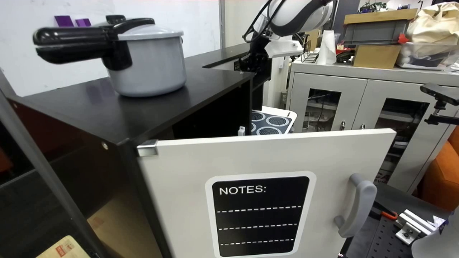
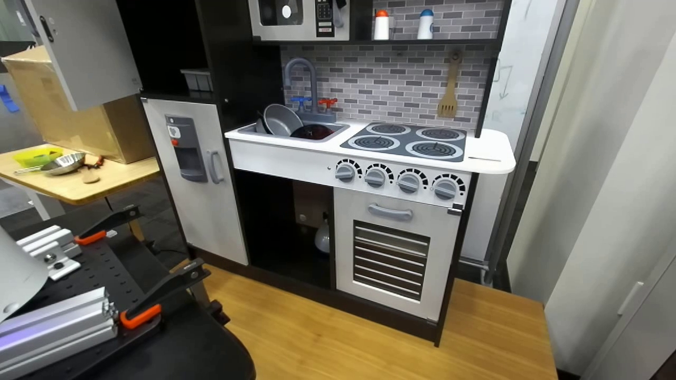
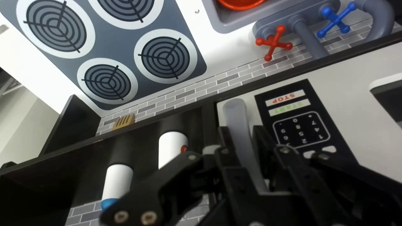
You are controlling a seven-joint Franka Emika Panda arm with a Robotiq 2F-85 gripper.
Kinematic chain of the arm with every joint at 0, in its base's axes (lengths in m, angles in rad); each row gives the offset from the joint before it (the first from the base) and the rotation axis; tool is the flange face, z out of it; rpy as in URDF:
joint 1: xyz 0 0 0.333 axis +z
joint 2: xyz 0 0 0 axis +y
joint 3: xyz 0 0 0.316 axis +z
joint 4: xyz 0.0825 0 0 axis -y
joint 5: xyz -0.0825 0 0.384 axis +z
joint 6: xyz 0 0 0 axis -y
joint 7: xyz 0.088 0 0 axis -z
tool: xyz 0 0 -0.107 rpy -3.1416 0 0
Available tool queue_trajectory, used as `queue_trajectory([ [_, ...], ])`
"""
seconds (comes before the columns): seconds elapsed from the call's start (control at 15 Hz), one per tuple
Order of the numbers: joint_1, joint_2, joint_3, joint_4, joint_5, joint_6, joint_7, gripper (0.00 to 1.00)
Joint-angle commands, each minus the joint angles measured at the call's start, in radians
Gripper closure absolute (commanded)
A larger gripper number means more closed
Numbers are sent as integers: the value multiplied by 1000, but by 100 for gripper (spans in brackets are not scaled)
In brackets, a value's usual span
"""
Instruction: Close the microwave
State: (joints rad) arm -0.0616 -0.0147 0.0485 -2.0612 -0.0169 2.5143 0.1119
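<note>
The toy microwave [image 2: 309, 31] sits high in the play kitchen in an exterior view, cut by the top edge. Its white door front looks flush with the shelf; any small gap cannot be seen. In the wrist view the door shows its black keypad panel [image 3: 298, 122] upside down and its grey handle [image 3: 237, 114]. My gripper [image 3: 241, 133] has one finger on each side of the handle, with a narrow gap at the right finger, so it is not clamped. In an exterior view the gripper [image 1: 254, 62] is behind the black cabinet, where the microwave is partly hidden.
Two white shakers [image 3: 172, 146] stand on the shelf beside the microwave. A cabinet door marked NOTES [image 1: 263, 157] stands open. A pressure cooker [image 1: 147, 61] is on the cabinet top. The stove top [image 2: 406, 142], sink [image 2: 338, 132] and faucet [image 2: 311, 79] lie below.
</note>
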Motion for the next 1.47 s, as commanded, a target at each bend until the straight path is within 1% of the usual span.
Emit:
queue_trajectory([
  [0.0, 20, 6, -23, 14, 31, -17, 1, 43],
  [0.07, 20, 7, -25, 19, 36, -21, 0, 61],
  [0.2, 20, 7, -27, 14, 34, -21, 0, 45],
  [0.27, 20, 7, -28, 14, 33, -21, 0, 43],
  [0.67, 21, 7, -28, 14, 33, -21, 0, 43],
  [0.73, 21, 7, -28, 14, 33, -21, 0, 18],
  [0.8, 19, -12, -30, -7, 31, -16, 0, 17],
  [1.0, 19, -63, -34, -61, 44, -23, -18, 0],
  [1.27, 21, -151, -35, -153, 44, -35, -43, 0],
  [1.4, 19, -187, -34, -193, 35, -32, -35, 0],
])
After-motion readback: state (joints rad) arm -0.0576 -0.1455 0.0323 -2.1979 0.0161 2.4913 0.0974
